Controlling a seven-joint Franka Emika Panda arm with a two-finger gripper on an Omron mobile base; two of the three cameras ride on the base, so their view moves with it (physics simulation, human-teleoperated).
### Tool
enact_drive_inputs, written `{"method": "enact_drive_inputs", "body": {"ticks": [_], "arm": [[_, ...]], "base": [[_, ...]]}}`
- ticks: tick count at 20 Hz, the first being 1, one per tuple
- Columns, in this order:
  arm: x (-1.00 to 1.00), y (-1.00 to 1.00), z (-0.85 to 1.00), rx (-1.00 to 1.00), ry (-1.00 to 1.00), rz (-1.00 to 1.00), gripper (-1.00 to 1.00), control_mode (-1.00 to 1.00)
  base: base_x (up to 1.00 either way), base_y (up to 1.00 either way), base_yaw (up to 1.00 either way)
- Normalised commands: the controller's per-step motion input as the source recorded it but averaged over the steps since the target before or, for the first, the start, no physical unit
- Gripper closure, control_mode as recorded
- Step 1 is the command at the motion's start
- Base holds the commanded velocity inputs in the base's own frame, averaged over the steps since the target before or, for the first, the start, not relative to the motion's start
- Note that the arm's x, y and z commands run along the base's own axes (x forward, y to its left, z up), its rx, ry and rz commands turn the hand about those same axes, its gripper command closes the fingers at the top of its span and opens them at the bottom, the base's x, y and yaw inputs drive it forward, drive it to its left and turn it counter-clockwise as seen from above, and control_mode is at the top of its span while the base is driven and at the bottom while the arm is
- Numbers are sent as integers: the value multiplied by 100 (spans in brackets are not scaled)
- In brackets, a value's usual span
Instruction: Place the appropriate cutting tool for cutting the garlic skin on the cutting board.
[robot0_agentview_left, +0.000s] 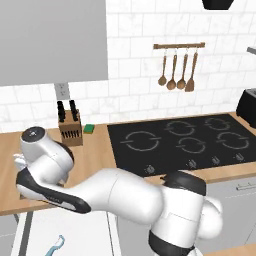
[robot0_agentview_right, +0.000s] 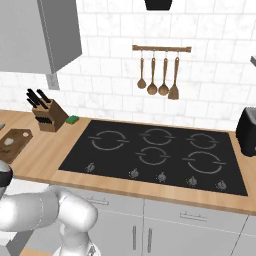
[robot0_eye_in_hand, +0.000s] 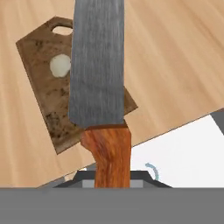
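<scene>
In the hand view my gripper (robot0_eye_in_hand: 109, 178) is shut on the orange-brown handle of the cutting tool (robot0_eye_in_hand: 107, 151). Its grey blade runs up the picture, held above the counter and crossing the right part of the dark brown cutting board (robot0_eye_in_hand: 39, 61). The garlic (robot0_eye_in_hand: 60, 64), a small pale bulb, lies on the board just left of the blade. From the right base view the cutting board (robot0_agentview_right: 15, 140) sits at the counter's far left with the garlic (robot0_agentview_right: 9, 142) on it. The arm's wrist covers that spot in the left base view.
A tan knife block (robot0_agentview_left: 70, 127) with black-handled knives and a green sponge (robot0_agentview_left: 89, 129) stand at the back of the counter. The black cooktop (robot0_agentview_left: 185, 142) lies to the right. An open white drawer holds the light-blue peeler (robot0_agentview_left: 56, 245) below the counter edge.
</scene>
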Motion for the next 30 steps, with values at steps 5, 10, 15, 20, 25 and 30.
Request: {"method": "enact_drive_inputs", "body": {"ticks": [5,10,15,20,25,30], "arm": [[77,42,-60,0,21,-6,100,-100],[69,29,-69,0,14,-5,100,-100],[42,11,-66,-1,5,-4,100,-100],[-18,5,-57,0,-5,-4,-100,-100],[-74,-45,4,13,-18,-4,-100,-100],[-52,-77,54,11,-25,0,-100,-100]], "base": [[0,0,0],[0,0,0],[0,0,0],[0,0,0],[0,0,0],[0,0,0]]}}
